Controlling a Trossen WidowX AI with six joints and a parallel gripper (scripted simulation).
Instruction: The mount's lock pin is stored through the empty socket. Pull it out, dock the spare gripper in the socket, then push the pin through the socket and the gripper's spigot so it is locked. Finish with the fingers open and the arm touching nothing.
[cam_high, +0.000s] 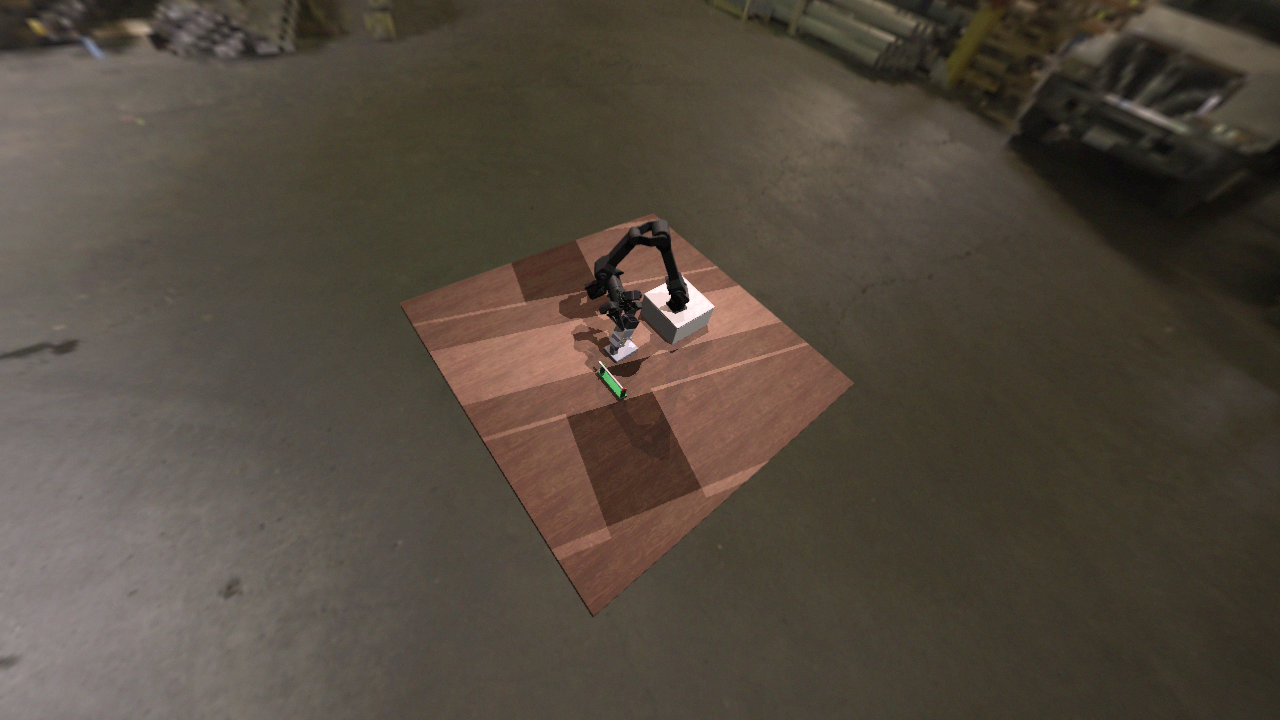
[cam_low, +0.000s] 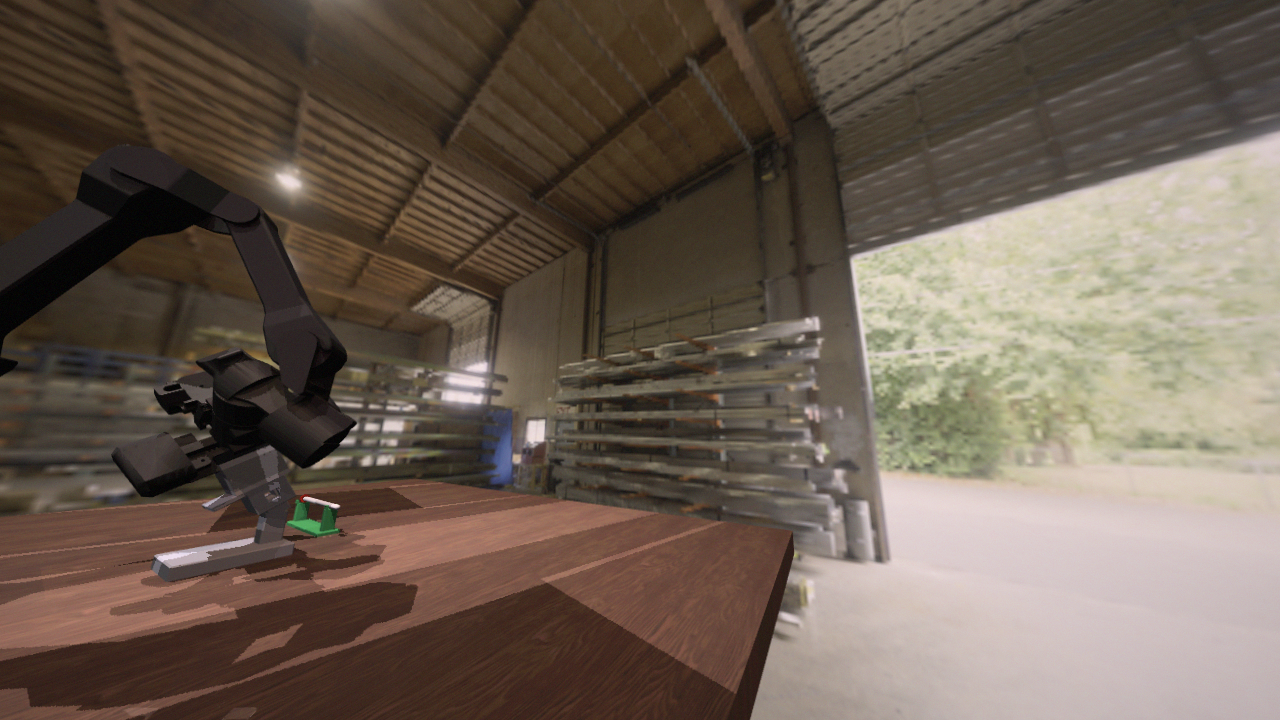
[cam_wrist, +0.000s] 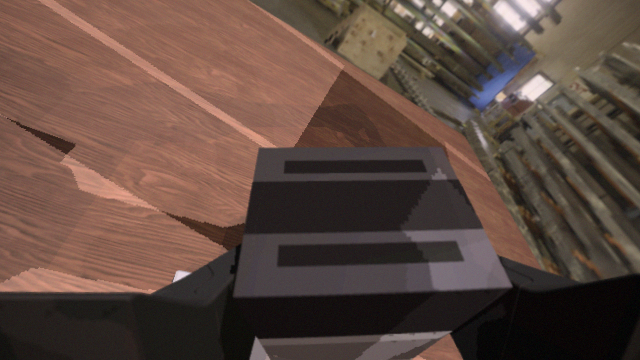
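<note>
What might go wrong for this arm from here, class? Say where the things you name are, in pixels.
The grey block (cam_low: 253, 467) (cam_wrist: 370, 220), clamped in the pincer (cam_wrist: 342, 240), might jam if it meets the tilted stand (cam_low: 271, 526) askew. Pushing hard could tip or slide the stand, whose base (cam_low: 219, 557) simply sits on the table (cam_low: 501, 573). Later, the white pin (cam_low: 320, 502), lying across the green rack (cam_low: 313, 526), could get knocked off.

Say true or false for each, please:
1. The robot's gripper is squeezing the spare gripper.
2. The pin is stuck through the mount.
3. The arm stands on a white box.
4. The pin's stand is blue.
1. The robot's gripper is squeezing the spare gripper. True.
2. The pin is stuck through the mount. False: it lies across its stand.
3. The arm stands on a white box. True.
4. The pin's stand is blue. False: it is green.
</note>
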